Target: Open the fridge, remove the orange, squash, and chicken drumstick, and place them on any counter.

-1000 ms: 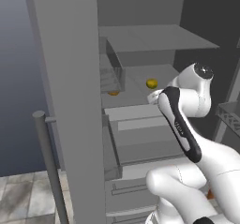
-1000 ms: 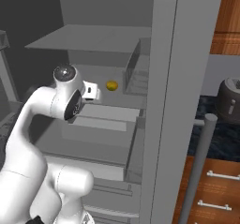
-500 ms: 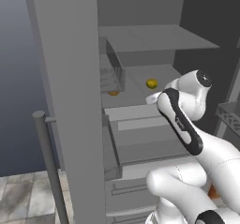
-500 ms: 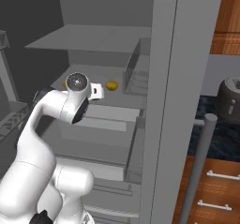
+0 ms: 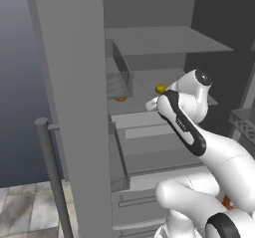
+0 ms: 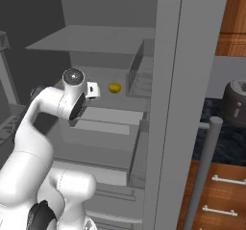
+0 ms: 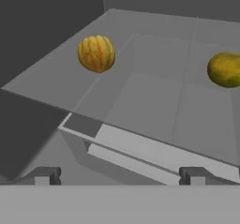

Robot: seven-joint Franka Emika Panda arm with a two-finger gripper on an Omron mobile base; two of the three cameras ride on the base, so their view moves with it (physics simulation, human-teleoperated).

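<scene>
Fridge (image 5: 74, 107) stands open. End effector (image 7: 119, 175) fully spread and empty, aimed at the shelf (image 7: 154, 96); striped round item, probably the squash (image 7: 96, 53), lies ahead, apart.

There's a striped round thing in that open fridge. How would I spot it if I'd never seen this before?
Start at the tall grey fridge with its doors open and find the middle shelf. Two pieces of food lie apart on it; in the hand view, take the left one, the squash. It is orange-yellow with pale ribs, unlike its plain, smooth yellow-green neighbour.
</scene>
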